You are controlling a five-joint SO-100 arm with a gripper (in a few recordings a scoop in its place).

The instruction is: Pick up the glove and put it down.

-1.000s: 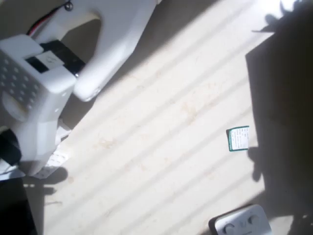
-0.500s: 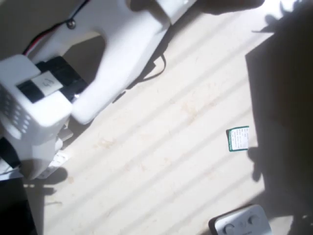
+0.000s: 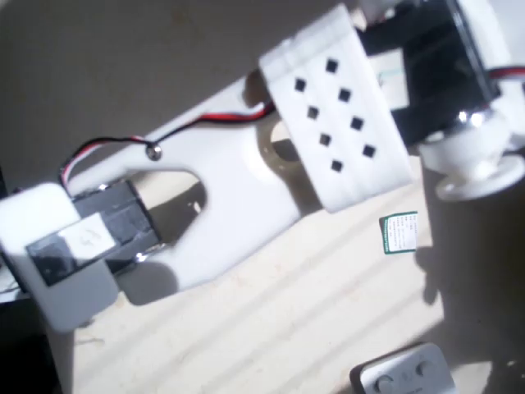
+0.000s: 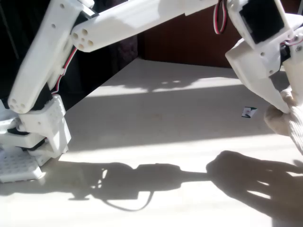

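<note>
In the fixed view, the cream-white knitted glove [image 4: 288, 122] hangs at the right edge, off the table. It casts a hand-shaped shadow below itself. My gripper [image 4: 289, 101] comes down from the upper right and is shut on the top of the glove; the frame edge cuts off part of both. In the overhead view, my white arm [image 3: 246, 197] stretches from the left to the upper right. Its wrist motor is in the top right corner, and the glove is hidden beneath it.
A small green-and-white card [image 3: 399, 232] [image 4: 248, 112] lies on the table just beyond the gripper. A grey device with round buttons [image 3: 404, 373] sits at the bottom edge in the overhead view. The arm's base [image 4: 35, 135] stands at the left. Deep shadow covers the table's right side.
In the overhead view the arm has unfolded from the left side and swung across to the upper right, and now covers the top of the picture. The card and the grey device have not moved.
</note>
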